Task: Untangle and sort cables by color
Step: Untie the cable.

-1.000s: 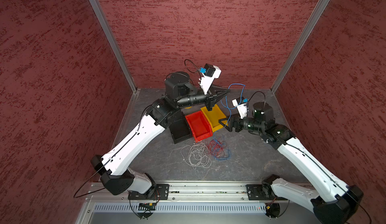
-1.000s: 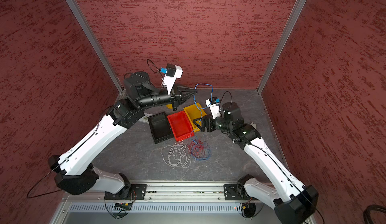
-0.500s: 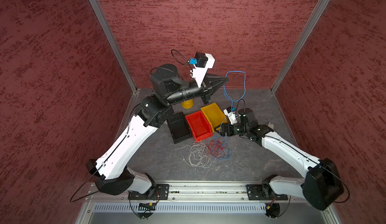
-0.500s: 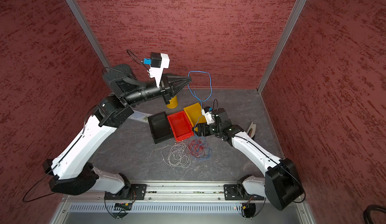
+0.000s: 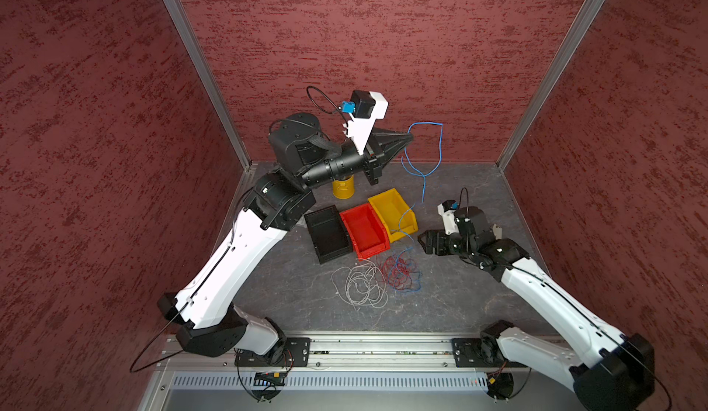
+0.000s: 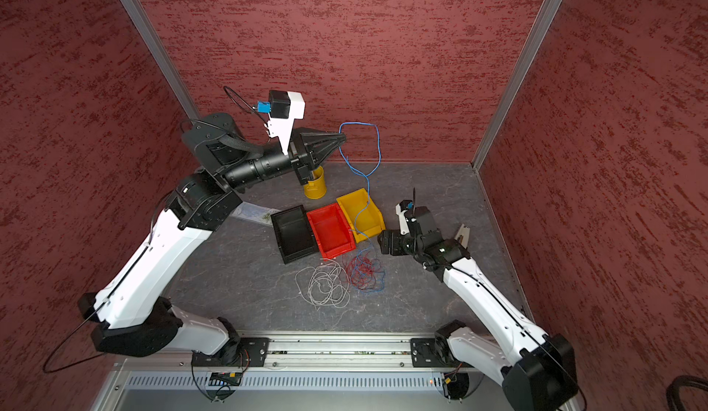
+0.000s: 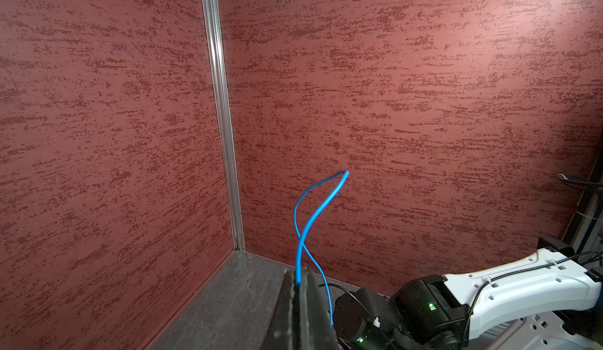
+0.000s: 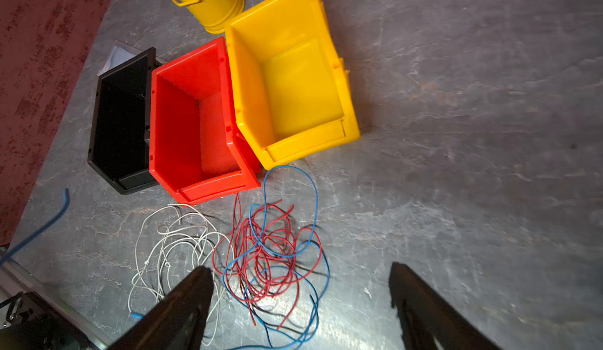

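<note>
- walls (image 5: 344, 25) of dark red textured panel close the cell on three sides, with metal posts in the back corners.
- floor (image 5: 471, 298) is a grey, stone-look surface.
- left arm (image 5: 237, 267) rises from the front rail and reaches high toward the back wall. its left gripper (image 5: 408, 137) is clenched on a blue cable (image 5: 441, 148), and the left wrist view shows the strand pinched between the closed fingers (image 7: 287, 312).
- right arm (image 5: 544, 301) stretches low over the floor. the right gripper (image 8: 298, 275) hangs spread wide above the heap of cables, grasping nothing, just beside the front corner of the yellow bin in both top views.
- black bin (image 5: 325, 213), red bin (image 5: 364, 232) and yellow bin (image 5: 387, 206) sit side by side, touching, in the middle of the floor, open tops up.
- yellow can (image 5: 343, 192) stands upright behind the bins, partly hidden under the left arm.
- whitish-grey cables (image 5: 360, 286) lie in a loose coil on the floor in front of the red bin. red and blue cables (image 5: 400, 275) lie knotted together just beside them, toward the right arm.
- the held blue cable loops up from the fingers, then hangs down, crosses the yellow bin in both top views and runs into the red and blue heap.
</note>
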Tool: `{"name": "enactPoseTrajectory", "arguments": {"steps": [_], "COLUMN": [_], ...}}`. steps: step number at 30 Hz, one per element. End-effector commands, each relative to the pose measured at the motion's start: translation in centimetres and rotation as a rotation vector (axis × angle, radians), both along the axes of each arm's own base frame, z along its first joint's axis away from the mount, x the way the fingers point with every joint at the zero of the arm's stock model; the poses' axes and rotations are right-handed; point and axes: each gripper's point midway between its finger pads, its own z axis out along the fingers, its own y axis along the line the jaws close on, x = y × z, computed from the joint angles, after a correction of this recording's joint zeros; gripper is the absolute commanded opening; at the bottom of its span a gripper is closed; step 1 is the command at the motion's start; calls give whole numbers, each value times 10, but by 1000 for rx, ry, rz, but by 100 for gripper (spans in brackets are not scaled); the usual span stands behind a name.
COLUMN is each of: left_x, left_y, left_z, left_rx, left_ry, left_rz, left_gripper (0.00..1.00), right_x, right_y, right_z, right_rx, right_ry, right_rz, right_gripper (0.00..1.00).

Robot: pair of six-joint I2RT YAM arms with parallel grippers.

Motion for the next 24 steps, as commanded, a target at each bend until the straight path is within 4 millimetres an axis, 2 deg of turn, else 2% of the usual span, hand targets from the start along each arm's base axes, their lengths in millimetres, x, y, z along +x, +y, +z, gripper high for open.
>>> {"name": "enactPoseTrajectory", "arguments": {"steps": [1, 3, 5, 11, 14, 20, 24], "left_x": [-1, -1, -2, -5, -5, -6, -4], "left_y": [7, 7, 7, 10, 13, 14, 17], "left_z": [7, 6, 6, 8, 7, 7, 7], "left_rx": [-7, -5, -7, -12, -7, -10, -8], "left_ry": [-24, -22, -20, -25, -25, -25, -22], "left_rz": [16, 13, 8, 10, 21, 20, 31], "left_gripper": [0, 0, 0, 0, 0, 0, 0], "right_x": [-18, -32, -47, -60, -58, -40, -29], "right_y": [-10, -3, 18, 58, 67, 84, 96], "right_z": [22, 33, 42, 38, 33, 26, 19], "right_rx": [9, 54, 138, 287, 283, 278, 275], "right_ry": [-73, -102, -129, -92, -101, -116, -120], "right_rz": [13, 82, 223, 430, 471, 503, 516], "right_gripper": [89, 88, 88, 83, 83, 82, 78]}}
